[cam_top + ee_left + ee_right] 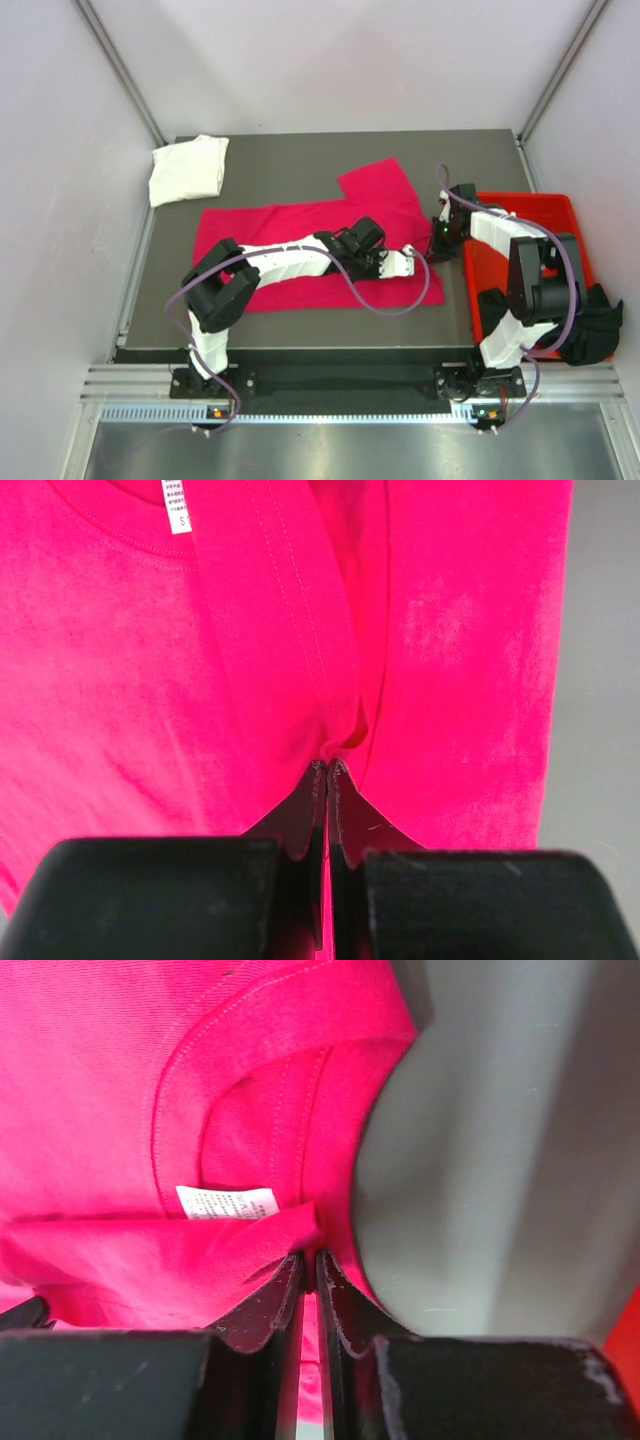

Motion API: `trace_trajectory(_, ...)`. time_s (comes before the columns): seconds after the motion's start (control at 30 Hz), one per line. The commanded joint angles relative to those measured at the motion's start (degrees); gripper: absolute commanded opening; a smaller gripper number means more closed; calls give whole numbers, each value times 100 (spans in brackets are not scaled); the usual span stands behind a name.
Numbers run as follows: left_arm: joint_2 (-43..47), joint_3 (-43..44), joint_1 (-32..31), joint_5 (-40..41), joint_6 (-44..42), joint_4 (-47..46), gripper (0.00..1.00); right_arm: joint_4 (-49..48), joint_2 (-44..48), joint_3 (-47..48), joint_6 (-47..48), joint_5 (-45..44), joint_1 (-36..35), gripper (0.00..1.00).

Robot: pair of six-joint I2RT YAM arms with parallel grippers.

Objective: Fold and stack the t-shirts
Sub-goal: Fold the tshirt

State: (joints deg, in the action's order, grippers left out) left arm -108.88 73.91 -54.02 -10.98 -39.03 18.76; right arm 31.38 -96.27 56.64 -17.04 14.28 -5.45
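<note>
Pinching magenta t-shirt (120,700): left tool (328,768) and right tool (309,1255) both clamped on it; white neck tag (227,1203) print illegible.

The top view looks down from high behind the near edge onto the whole table (300,158). Both wrist views sit very close, facing along their jaws, sharing the collar of the pink t-shirt (100,1070).

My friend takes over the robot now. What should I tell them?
Left end effector: shut on the magenta-pink cloth t-shirt, pinching a fold.
Right end effector: shut on that shirt beside its collar label.
The shirt lies spread on the dark table.
Done: white cloth t-shirt folded, far left corner.
Left: fold pink, fold the black cloth t-shirt at the rigid red plastic bin, stack.
</note>
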Motion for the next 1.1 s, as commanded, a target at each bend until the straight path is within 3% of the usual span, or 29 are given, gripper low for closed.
trace_trajectory(0.0,280,-43,14,70,-88,48,0,70,240,66,69,-277,27,9)
trace_trajectory(0.33,324,-96,269,-27,-158,57,0,738,592,304,288,-681,-52,0)
trace_trajectory(0.7,289,-210,383,-475,-272,250,0,608,759,-170,245,-365,-193,4)
trace_trajectory(0.8,175,-245,383,-475,-334,321,0,247,697,-320,87,-356,-193,8)
trace_trajectory(0.97,43,-114,383,-440,-404,382,0,44,539,-180,16,-356,-184,36)
trace_trajectory(1.07,51,-8,383,-492,-448,637,21,149,706,-101,34,-479,-184,41)
